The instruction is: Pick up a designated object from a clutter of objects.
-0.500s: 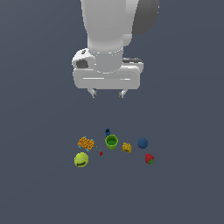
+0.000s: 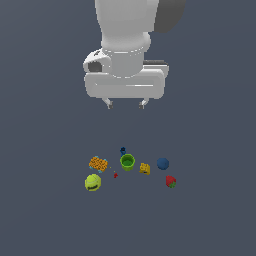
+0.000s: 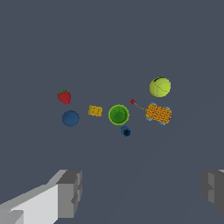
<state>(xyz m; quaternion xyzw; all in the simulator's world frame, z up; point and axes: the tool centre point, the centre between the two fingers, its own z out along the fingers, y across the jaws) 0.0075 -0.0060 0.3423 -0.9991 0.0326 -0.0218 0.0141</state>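
The small bright green cup [image 2: 127, 162] stands upright in the middle of the clutter, its hollow showing; it also shows in the wrist view [image 3: 118, 114]. Around it lie an orange block [image 2: 98, 163], a yellow-green ball [image 2: 93, 182], a yellow piece [image 2: 145, 168], a blue ball [image 2: 162, 163], a red strawberry piece [image 2: 171, 181], a tiny dark blue bit [image 2: 123, 150] and a tiny red bit [image 2: 115, 175]. My gripper [image 2: 126, 104] hangs open and empty well above the cup. Its fingertips [image 3: 70, 192] frame the wrist view's edge.
The objects sit on a plain dark grey floor [image 2: 45, 200]. In the wrist view the tiny red bit and dark blue bit [image 3: 125, 131] lie closest to the cup.
The gripper has shifted slightly, staying high above the clutter. The objects have not moved.
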